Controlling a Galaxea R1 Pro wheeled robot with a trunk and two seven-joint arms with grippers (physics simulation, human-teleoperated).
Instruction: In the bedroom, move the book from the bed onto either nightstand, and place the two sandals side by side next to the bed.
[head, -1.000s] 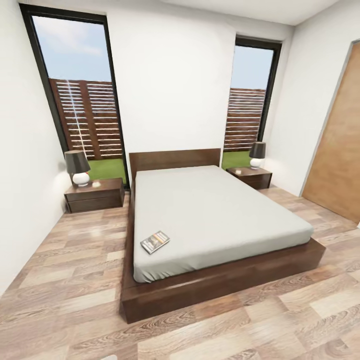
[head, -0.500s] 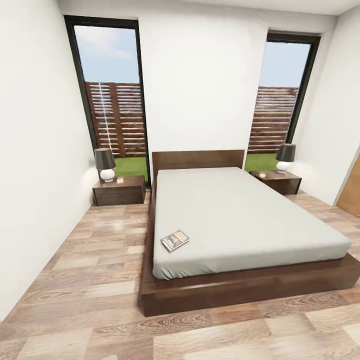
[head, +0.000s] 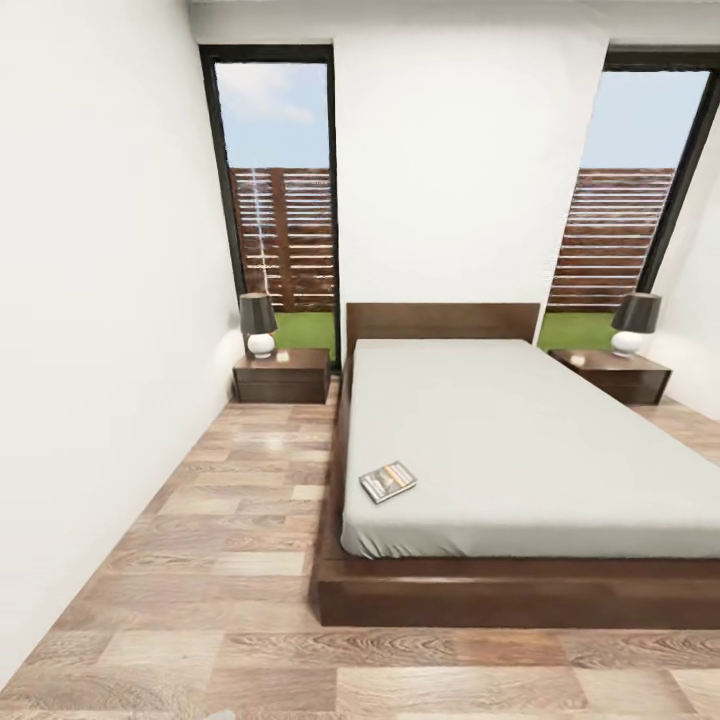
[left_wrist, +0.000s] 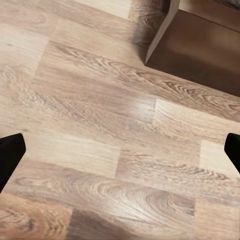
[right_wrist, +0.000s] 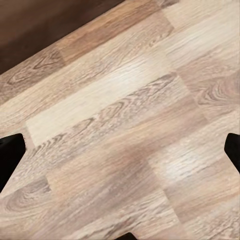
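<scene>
Nearest, the left gripper (left_wrist: 120, 150) and the right gripper (right_wrist: 120, 155) are held over bare light wood-plank floor (head: 200, 600), each with its dark fingertips spread wide to the frame edges and nothing between them. A corner of the dark brown wooden bed frame (left_wrist: 200, 55) is seen close to the left gripper, so it is judged that a careless swing or advance could knock an arm or the base against that low ledge.

Further on, the small dark-covered paperback book (head: 387, 482) lies flat on the plain light grey mattress (head: 520, 440), near its foot-end corner on the robot's left. Because the frame (head: 500, 595) juts out beyond the mattress, a reach over it is expected to be needed, and the thin book could be pushed along rather than lifted.

The floor strip between bed and white wall (head: 90, 350) is open but narrow. At its far end stands the low dark brown nightstand (head: 282, 376), its top partly taken by a dark-shaded lamp (head: 258, 324); a second nightstand (head: 612, 374) stands across the bed.
</scene>
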